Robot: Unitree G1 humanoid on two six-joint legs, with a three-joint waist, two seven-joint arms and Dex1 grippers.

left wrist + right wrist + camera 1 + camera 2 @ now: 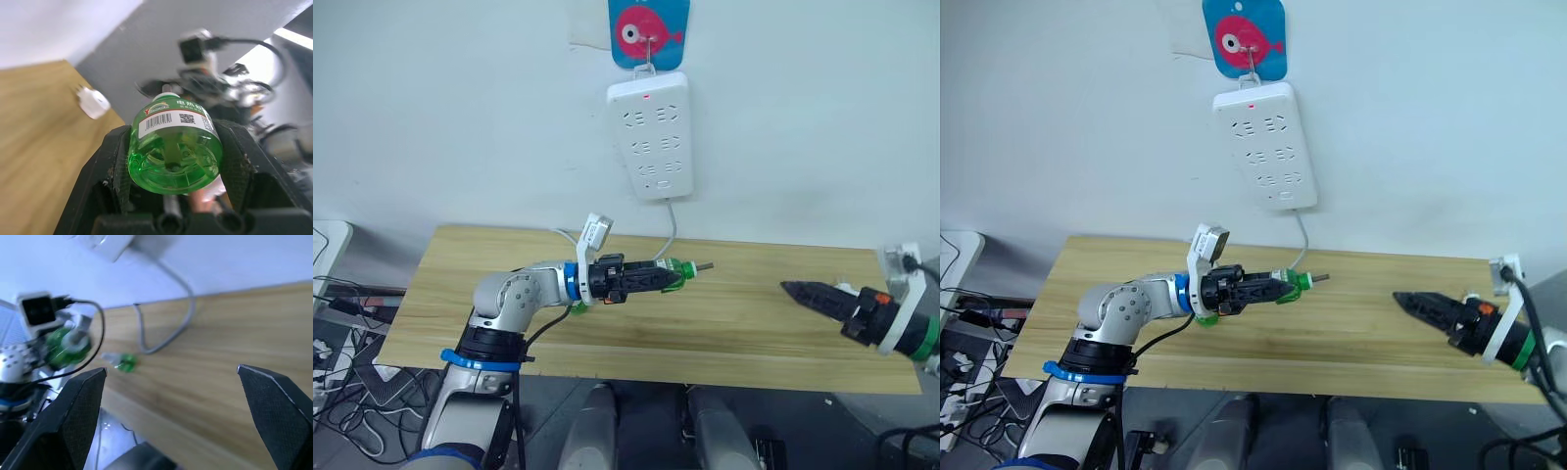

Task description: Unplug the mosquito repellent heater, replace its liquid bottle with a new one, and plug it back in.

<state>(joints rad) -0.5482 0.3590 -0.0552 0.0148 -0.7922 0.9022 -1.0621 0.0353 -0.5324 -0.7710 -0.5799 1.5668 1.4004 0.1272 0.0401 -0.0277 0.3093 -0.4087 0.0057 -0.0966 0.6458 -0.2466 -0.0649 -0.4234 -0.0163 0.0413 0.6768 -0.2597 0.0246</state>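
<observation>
My left gripper (658, 276) is shut on a green liquid bottle (677, 269), held sideways above the wooden table (744, 338), its thin wick pointing right. The left wrist view shows the bottle's base (173, 161) clamped between both fingers. The mosquito repellent heater (93, 102), a small white unit, lies on the table close to its edge. My right gripper (790, 288) hovers over the right part of the table, pointing left toward the bottle. Its fingers (78, 406) stand wide apart with nothing between them.
A white power strip (651, 132) hangs on the wall under a blue fish hook, with its cable (672, 230) dropping to the table's back edge. A small green object (578, 308) sits below my left wrist. Loose cables (337, 294) lie on the floor at the left.
</observation>
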